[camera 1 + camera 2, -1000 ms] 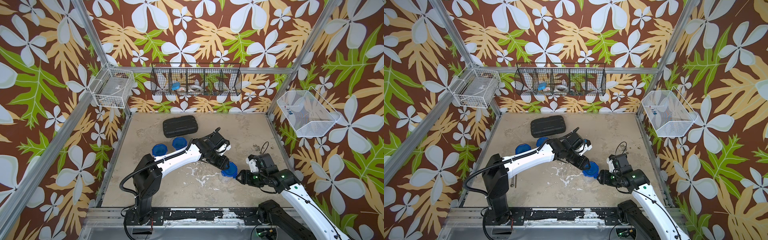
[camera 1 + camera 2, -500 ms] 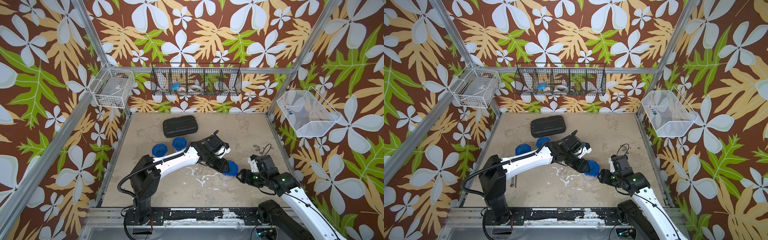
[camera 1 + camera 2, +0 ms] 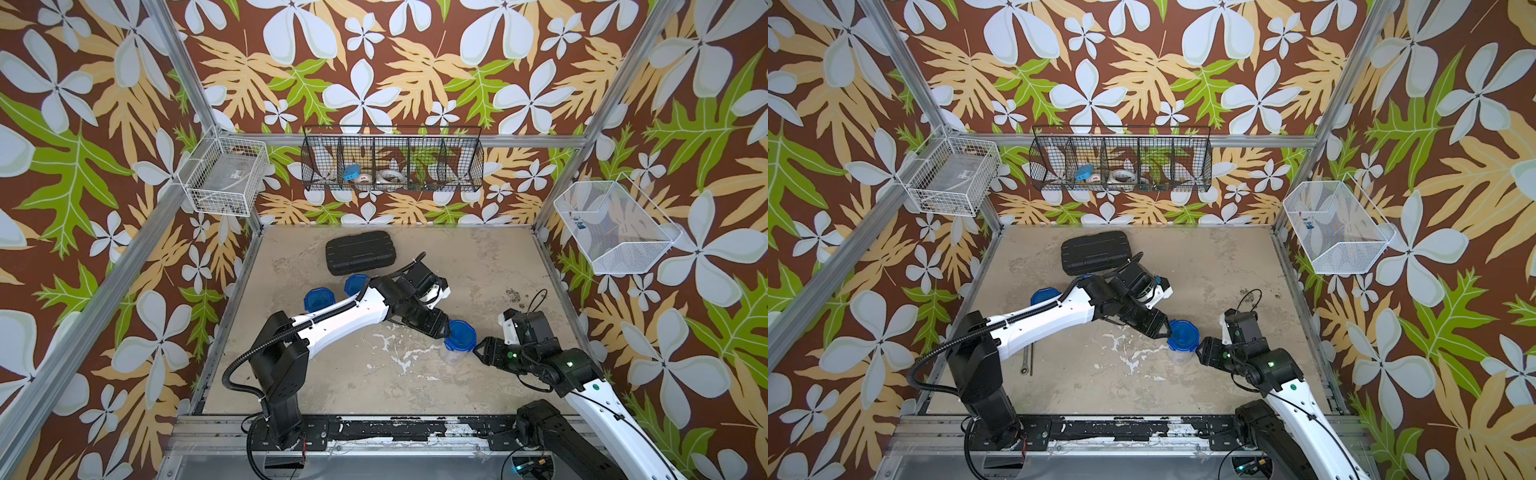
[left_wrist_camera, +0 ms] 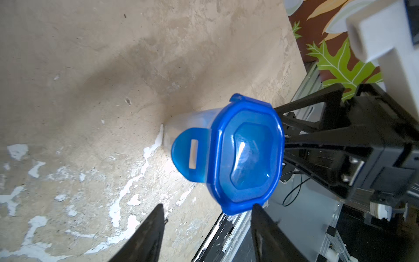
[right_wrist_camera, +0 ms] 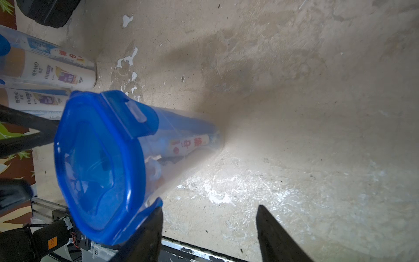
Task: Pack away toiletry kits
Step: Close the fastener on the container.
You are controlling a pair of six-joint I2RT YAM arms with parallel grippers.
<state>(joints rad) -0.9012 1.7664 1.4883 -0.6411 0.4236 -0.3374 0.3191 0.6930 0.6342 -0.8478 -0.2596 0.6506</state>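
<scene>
A: Since you've got the better angle, where is the kit they're working on?

B: Just right of centre, low in both top views. A clear plastic tumbler (image 3: pixel 457 343) (image 3: pixel 1179 340) with a blue clip lid (image 4: pixel 247 156) stands upright on the worn beige tabletop (image 3: pixel 478 257), with an arm on either side.

A: Is either one holding it?

B: No. The left gripper (image 3: pixel 445 330) comes at it from the frame's left with its black fingers spread. In its wrist view one fingertip (image 4: pixel 257 209) sits right at the lid's rim, and nothing is clamped between the two. The right gripper (image 3: pixel 478 352) is on the other side, likewise spread wide, with one finger (image 5: pixel 154 222) just beside the lid.

A: Anything inside?

B: A small white toothpaste tube (image 5: pixel 189 144) with red print shows through the wall. The rest is a blue blur. One clip flap (image 4: pixel 189 154) sticks out flat from the lid.

A: And the others?

B: Two more blue-lidded tumblers (image 3: pixel 319 299) (image 3: pixel 355 284) stand left of centre, partly behind the left arm. A black ribbed hard case (image 3: pixel 359 252) lies near them, further up the frame. White bottles (image 5: pixel 56 72) with printed labels show through their walls in the right wrist view.
</scene>
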